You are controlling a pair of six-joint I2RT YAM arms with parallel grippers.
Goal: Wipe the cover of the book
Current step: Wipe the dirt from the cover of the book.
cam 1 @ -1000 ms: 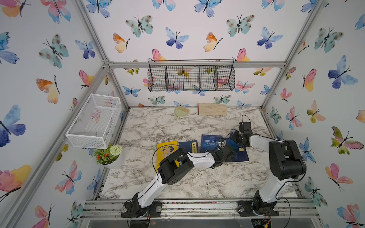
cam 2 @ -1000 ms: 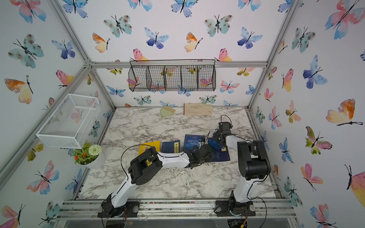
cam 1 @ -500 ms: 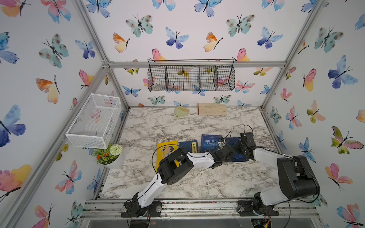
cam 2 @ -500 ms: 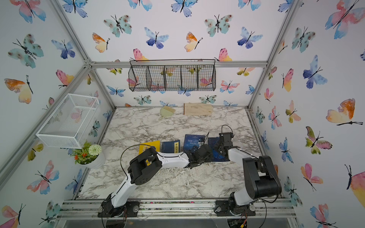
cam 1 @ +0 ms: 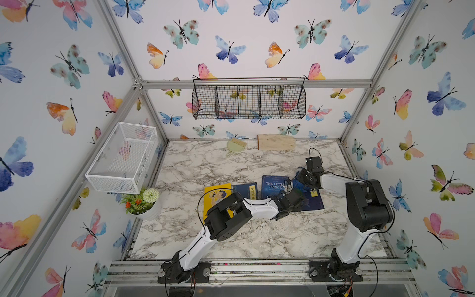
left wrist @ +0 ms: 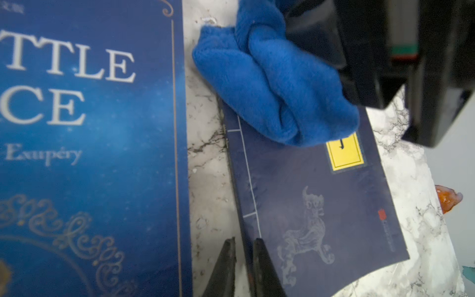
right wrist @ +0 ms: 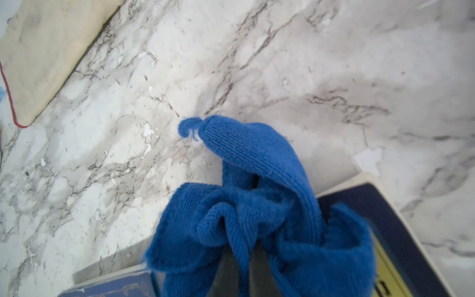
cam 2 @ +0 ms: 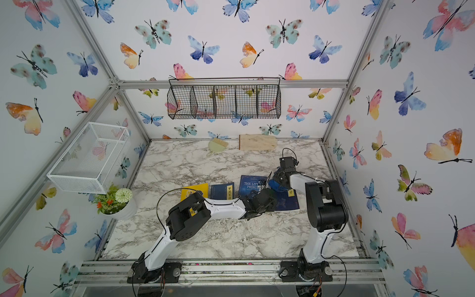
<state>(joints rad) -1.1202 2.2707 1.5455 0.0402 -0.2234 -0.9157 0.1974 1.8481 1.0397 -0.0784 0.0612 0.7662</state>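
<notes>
Marble tabletop (cam 1: 257, 236) lies under both arms. Nearest, the left pincer (left wrist: 245, 243) has its fingers together, tips down at the spine edge of the dark navy book (left wrist: 321, 195), which lies flat on the tabletop's right half. Just beside it, not touching, lies the Little Prince book (left wrist: 90, 128). On the navy cover's far end rests a bunched blue cloth (left wrist: 270, 84), clamped in the right pincer (right wrist: 246, 257) and spilling onto the tabletop. Farthest back lie a green brush (cam 1: 236, 145) and a wooden board (cam 1: 276, 142).
</notes>
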